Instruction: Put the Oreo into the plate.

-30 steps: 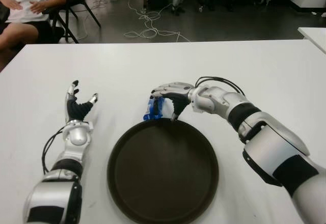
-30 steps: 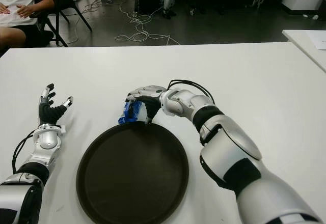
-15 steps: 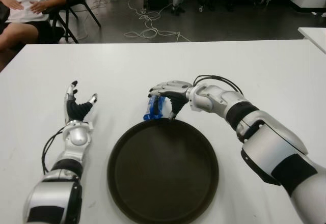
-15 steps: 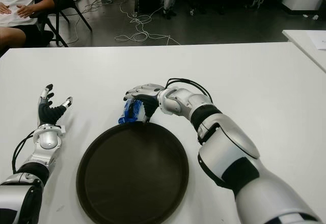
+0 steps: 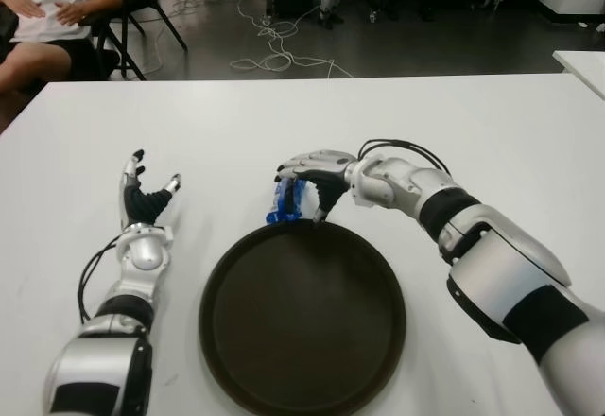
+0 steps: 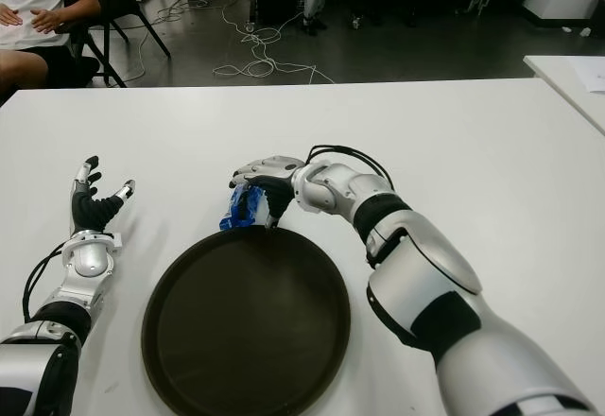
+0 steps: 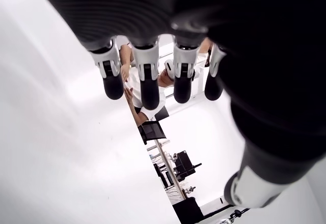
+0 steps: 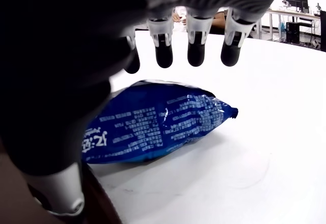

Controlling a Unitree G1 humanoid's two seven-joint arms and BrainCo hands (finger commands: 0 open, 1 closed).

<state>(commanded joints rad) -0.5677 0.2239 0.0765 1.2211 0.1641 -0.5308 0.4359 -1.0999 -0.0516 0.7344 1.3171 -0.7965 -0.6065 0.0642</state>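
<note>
The blue Oreo packet is found lying on the white desk, just outside the rim of the dark round plate, at about the plate's 11 o'clock. It is not yet in the plate; its near end appears to touch or nearly touch the rim. The right robot hand is arched over the packet from the 3 o'clock side, and in the right wrist view the fingers are seen extended above the wrapper with clear space beneath them, so nothing is gripped and the hand is released. This posture is judged to be a cage set up for closing on the packet's long sides, the packet being flat and best pinched across its width. The left robot hand is shown at the plate's 9 o'clock, fingers spread and empty, kept clear of the work. A seated person is visible beyond the desk at 11 o'clock
</note>
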